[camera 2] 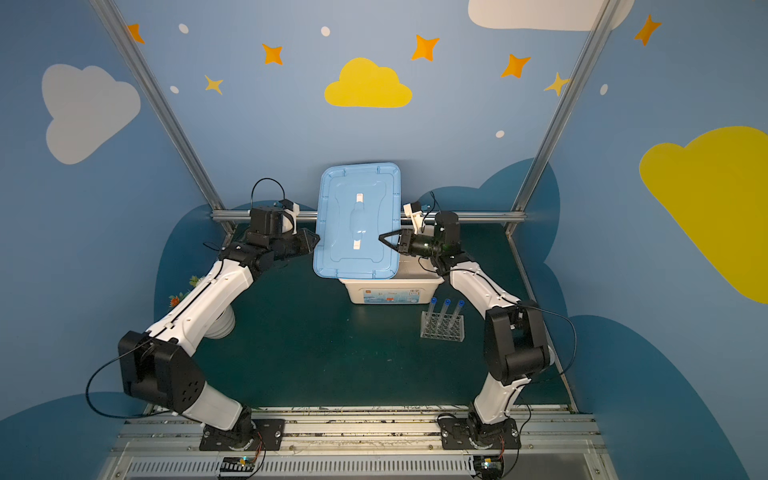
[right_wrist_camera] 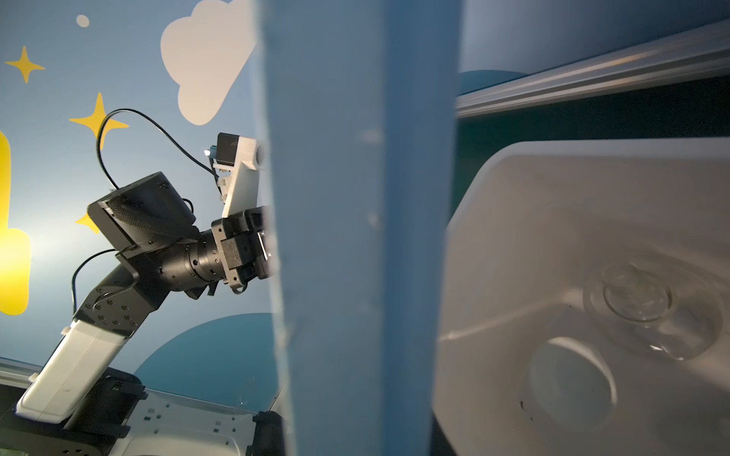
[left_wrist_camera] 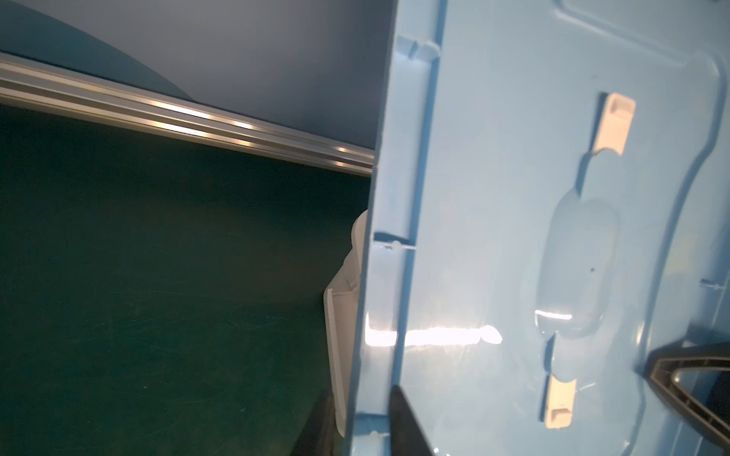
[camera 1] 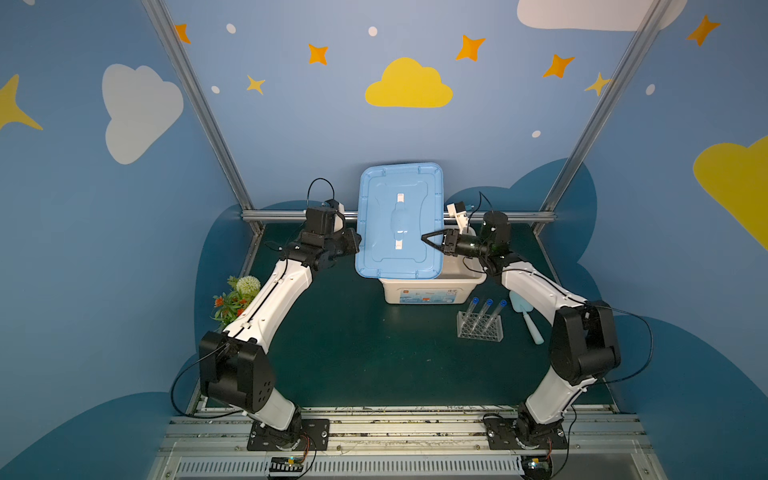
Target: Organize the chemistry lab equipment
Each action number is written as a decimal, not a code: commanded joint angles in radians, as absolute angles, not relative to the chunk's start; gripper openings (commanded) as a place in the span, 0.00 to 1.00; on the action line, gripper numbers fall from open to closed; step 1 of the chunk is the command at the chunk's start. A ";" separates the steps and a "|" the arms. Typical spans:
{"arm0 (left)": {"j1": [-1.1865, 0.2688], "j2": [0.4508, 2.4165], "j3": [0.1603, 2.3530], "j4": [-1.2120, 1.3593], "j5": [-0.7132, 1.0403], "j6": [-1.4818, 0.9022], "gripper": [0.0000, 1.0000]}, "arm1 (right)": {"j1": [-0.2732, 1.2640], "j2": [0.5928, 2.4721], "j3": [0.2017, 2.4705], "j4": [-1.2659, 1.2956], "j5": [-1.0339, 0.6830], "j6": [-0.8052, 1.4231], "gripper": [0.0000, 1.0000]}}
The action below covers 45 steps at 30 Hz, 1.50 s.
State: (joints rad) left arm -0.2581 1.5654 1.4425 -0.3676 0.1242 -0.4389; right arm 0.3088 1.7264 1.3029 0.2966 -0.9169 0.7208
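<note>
**White bin** (camera 1: 432, 291): open, on the green mat.
**Blue lid** (camera 1: 399, 220): raised and tilted above the bin, offset to the bin's left.
**Left gripper** (left_wrist_camera: 361, 395): fingers astride the lid's left rim, shown plainly only by the left wrist view. Clamped or loose cannot be told.
**Right gripper** (camera 1: 424, 237): one finger lies over the lid's right edge. Its grip cannot be told.
**Test tubes** (camera 1: 484, 316): three, blue-capped, standing in the clear rack (camera 1: 480, 332) front right of the bin, in both top views.
**Clear flask** (right_wrist_camera: 640, 304) and **white round vessel** (right_wrist_camera: 569, 379): inside the bin, seen by the right wrist view alone.
**Pale blue tool** (camera 1: 527, 322): farther right of the bin than the rack, shown in a top view only.
</note>
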 commanded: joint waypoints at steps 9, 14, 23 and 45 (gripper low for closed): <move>-0.261 1.475 1.382 -0.291 0.062 -0.420 0.90 | 0.251 1.478 1.386 -0.064 -0.722 0.380 0.01; -0.257 1.462 1.368 -0.297 0.062 -0.410 1.00 | 0.273 1.381 1.469 -0.274 -0.464 0.119 0.00; -0.256 1.464 1.350 -0.293 0.087 -0.422 1.00 | 0.396 1.330 1.440 -0.281 0.111 -0.395 0.00; -0.241 1.462 1.294 -0.264 0.133 -0.461 1.00 | 0.580 1.343 1.167 0.271 0.411 -1.032 0.00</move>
State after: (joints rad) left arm -0.2466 1.4792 1.3083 -0.2783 0.1207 -0.4553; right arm 0.5682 1.3537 1.1545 0.1261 0.3813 -0.9623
